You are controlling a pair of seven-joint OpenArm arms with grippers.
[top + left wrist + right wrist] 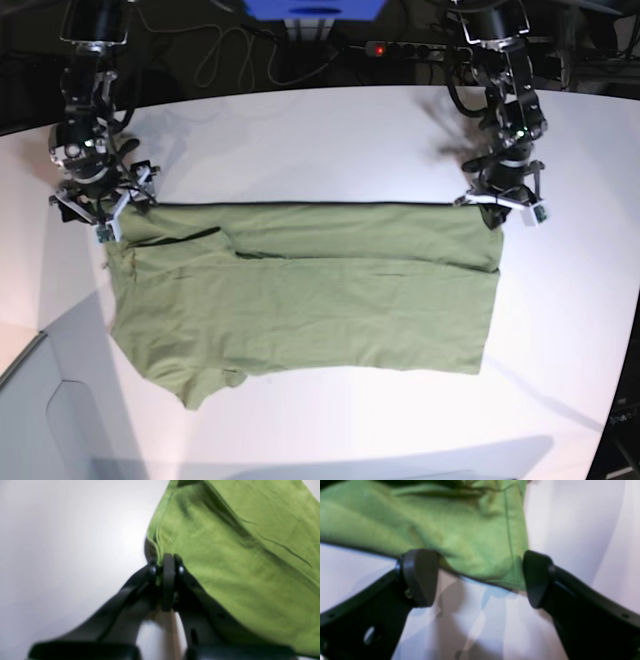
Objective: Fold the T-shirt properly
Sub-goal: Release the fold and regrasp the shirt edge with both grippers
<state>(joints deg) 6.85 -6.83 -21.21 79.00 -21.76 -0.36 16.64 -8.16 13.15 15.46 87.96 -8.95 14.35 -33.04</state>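
Base view: olive-green T-shirt (320, 300) lies spread on the white table (330, 430). Left gripper (161, 567) is pinching the shirt's edge at one corner. Right gripper (480, 577) stands spread at the opposite corner. Legible writing: none.

olive-green T-shirt (470, 535) stretching from the upper left to a stitched corner right of centre, right claw (480, 580) open at that corner, one dark finger on either side, pale table (475, 627) below
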